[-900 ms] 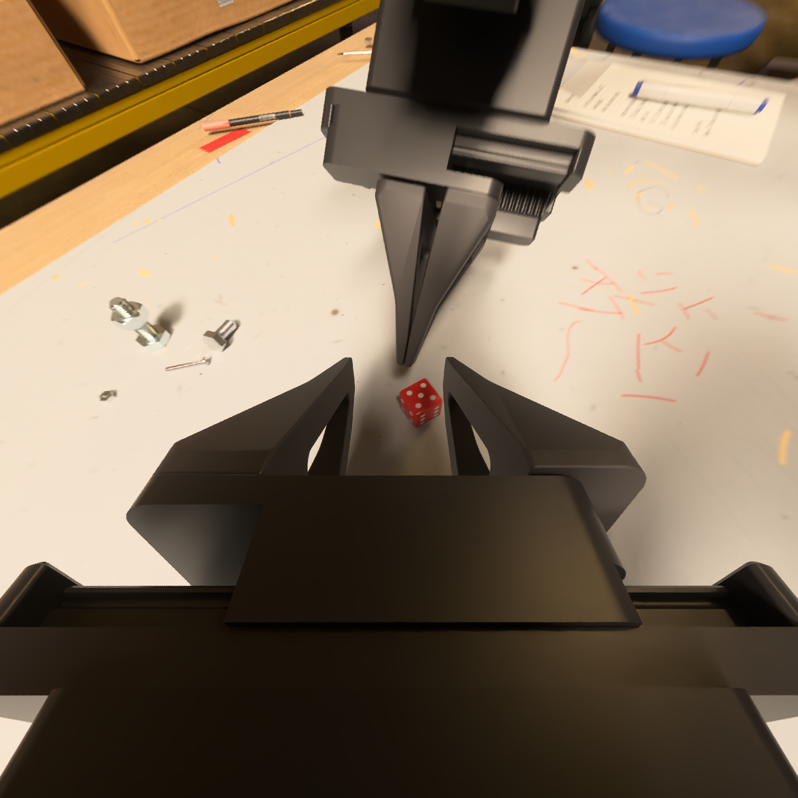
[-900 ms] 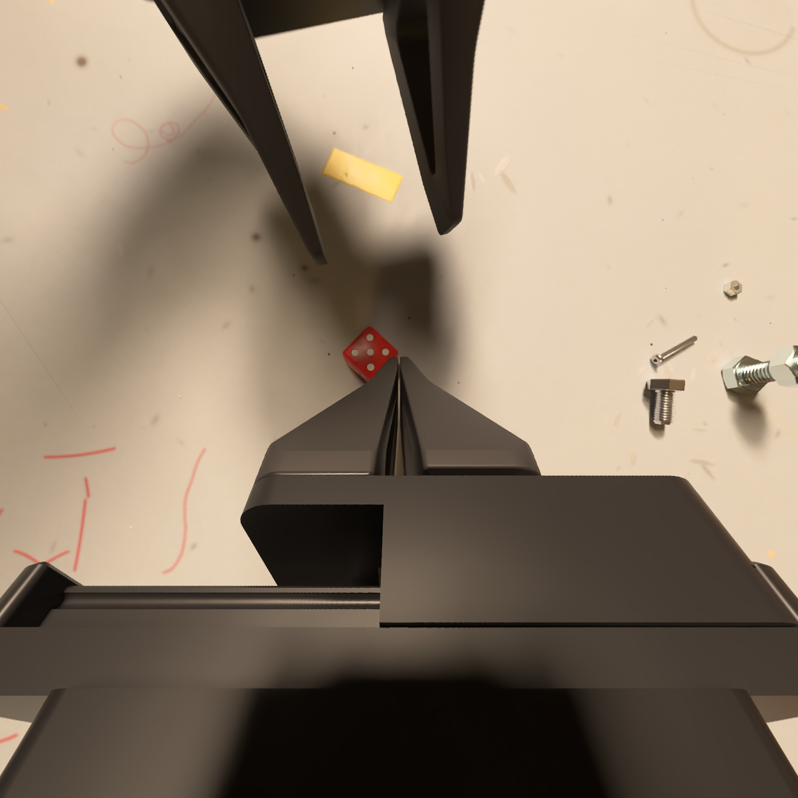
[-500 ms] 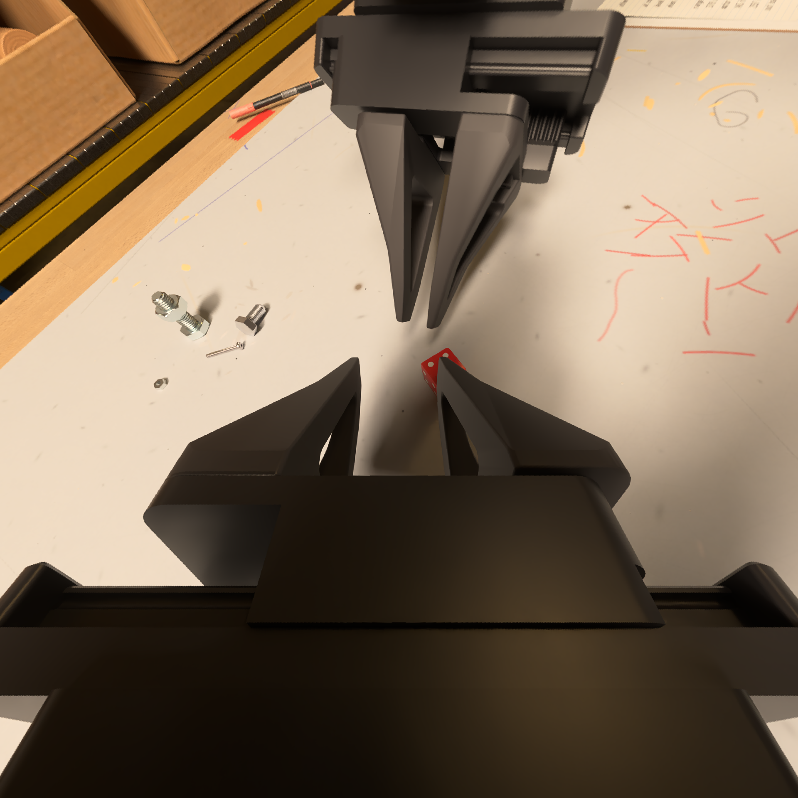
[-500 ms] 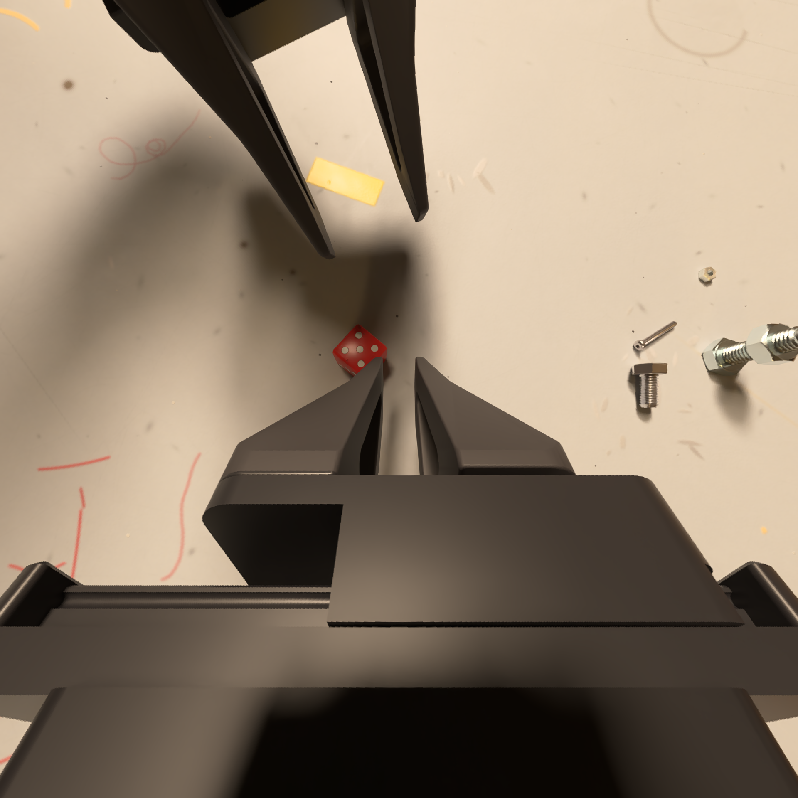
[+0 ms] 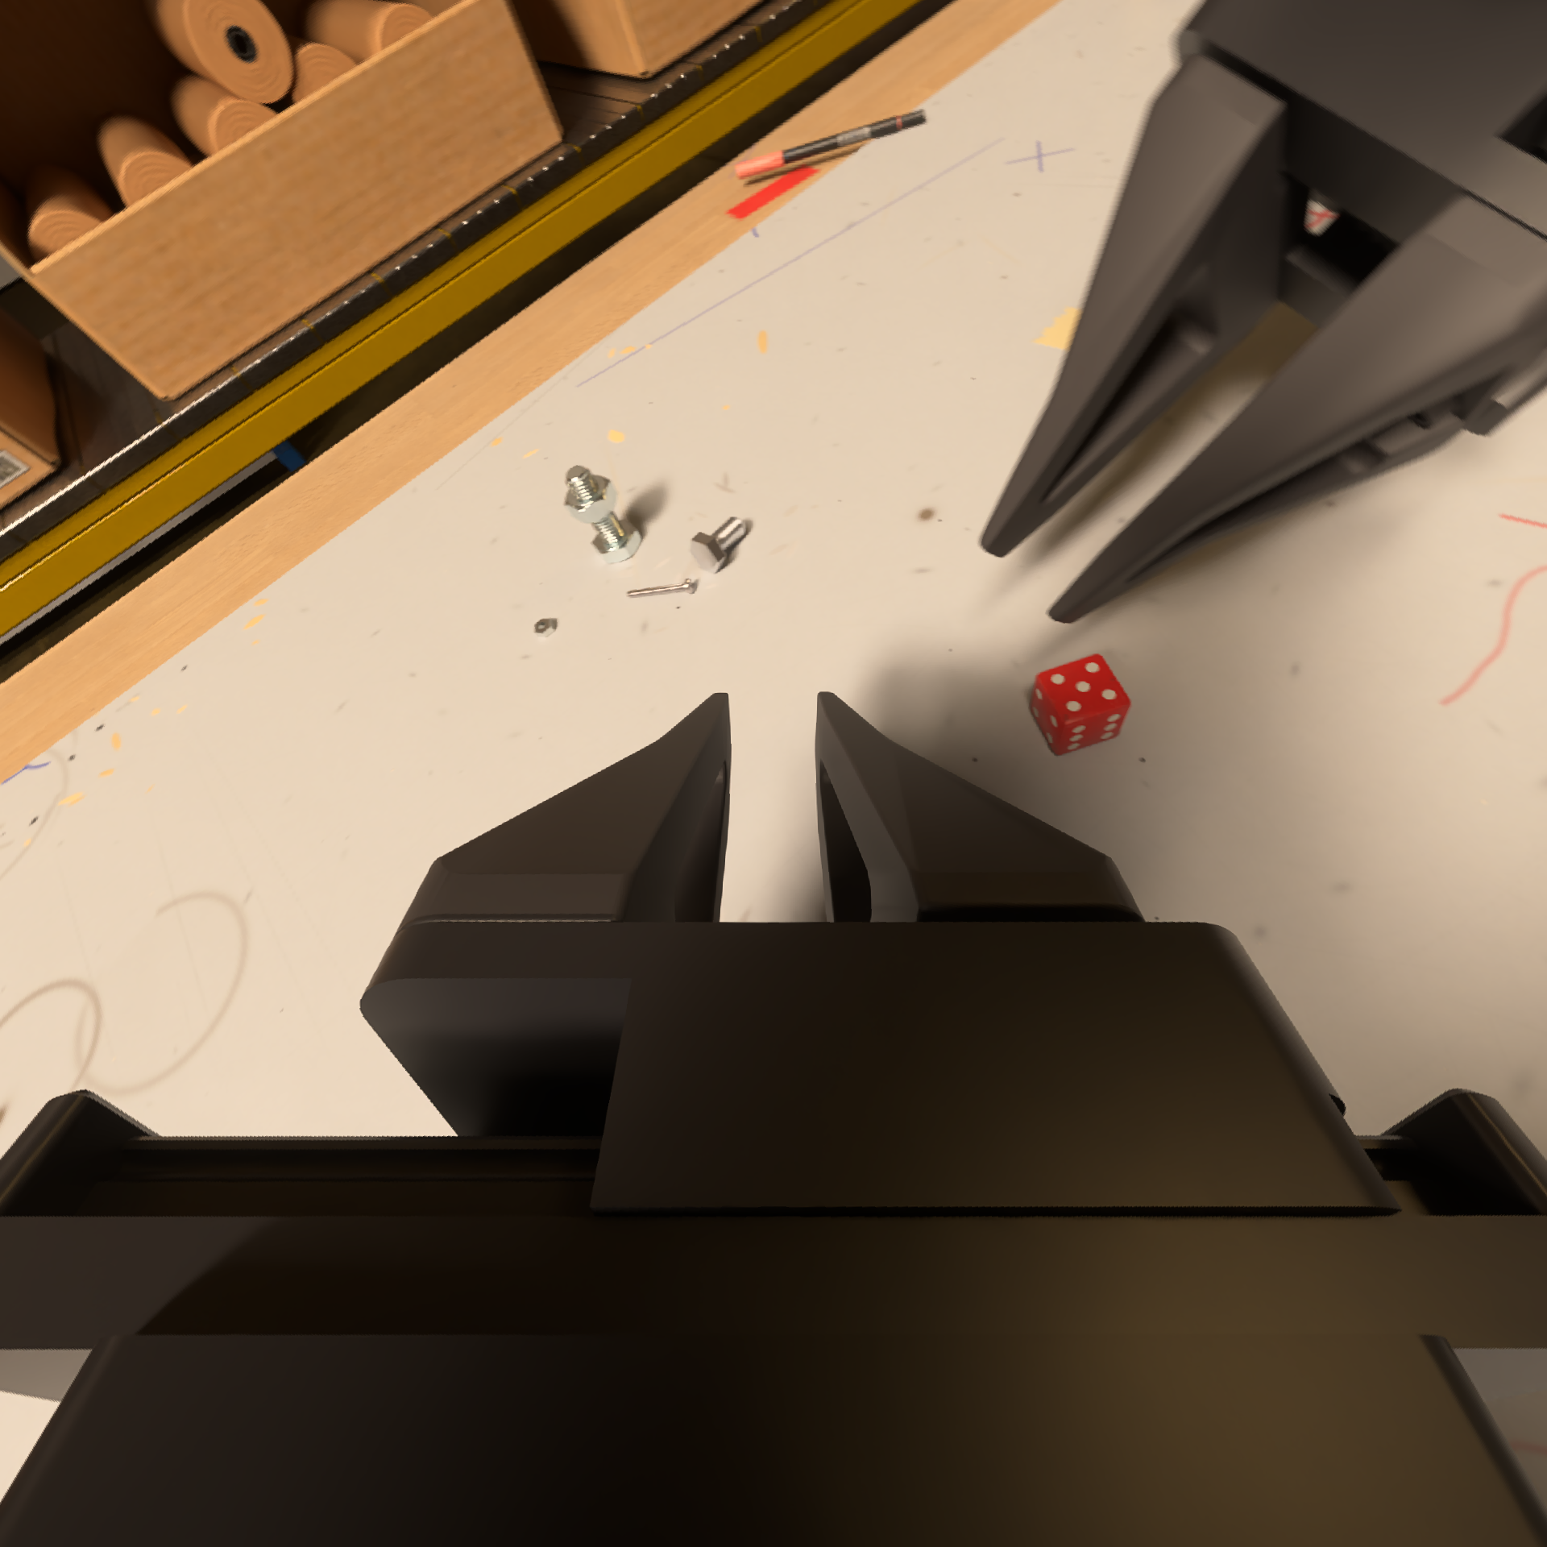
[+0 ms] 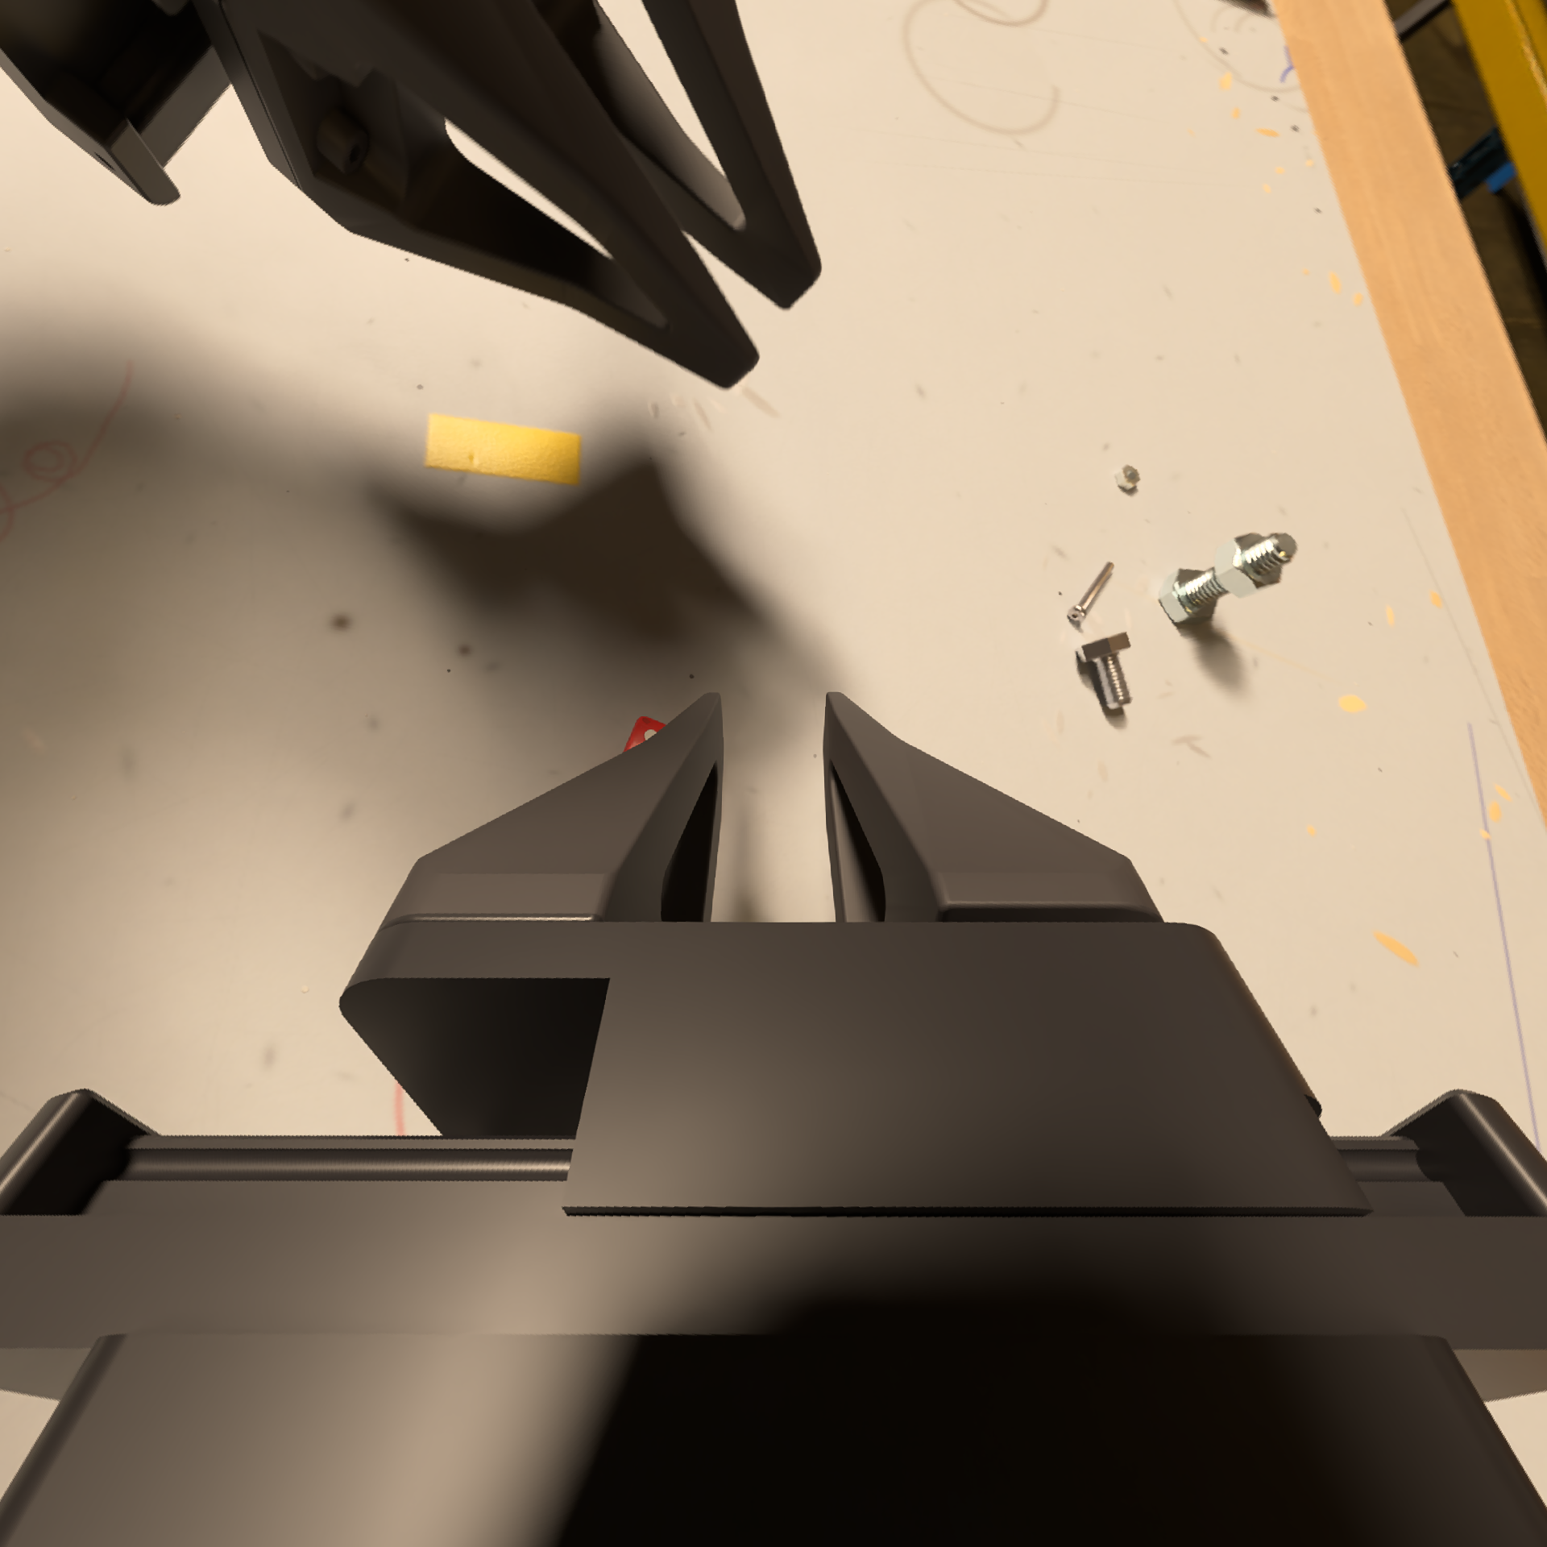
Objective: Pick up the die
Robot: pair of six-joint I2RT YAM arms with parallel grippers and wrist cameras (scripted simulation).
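A small red die (image 5: pixel 1080 703) with white pips lies on the pale table top. In the left wrist view it lies to the right of my left gripper (image 5: pixel 772 703), outside the jaws. That gripper is open by a narrow gap and empty. My right gripper (image 5: pixel 1030 582) comes in from the upper right, its tips just beyond the die. In the right wrist view my right gripper (image 6: pixel 772 703) is open and empty. Only a corner of the die (image 6: pixel 645 732) shows, outside its left finger. The left gripper (image 6: pixel 758 331) hangs at the top.
A bolt with a nut (image 5: pixel 603 519), a short bolt (image 5: pixel 718 542), a thin screw (image 5: pixel 661 589) and a tiny nut (image 5: pixel 546 626) lie left of the die. A yellow patch (image 6: pixel 502 448) is on the table. A marker (image 5: pixel 829 142), a wooden edge (image 6: pixel 1423 293) and a cardboard box of rolls (image 5: pixel 293 192) lie beyond.
The die was between the left fingers and now lies outside to their right; the left jaws have narrowed. The right gripper has gone from shut to open and has shifted, so the die sits beside its left finger.
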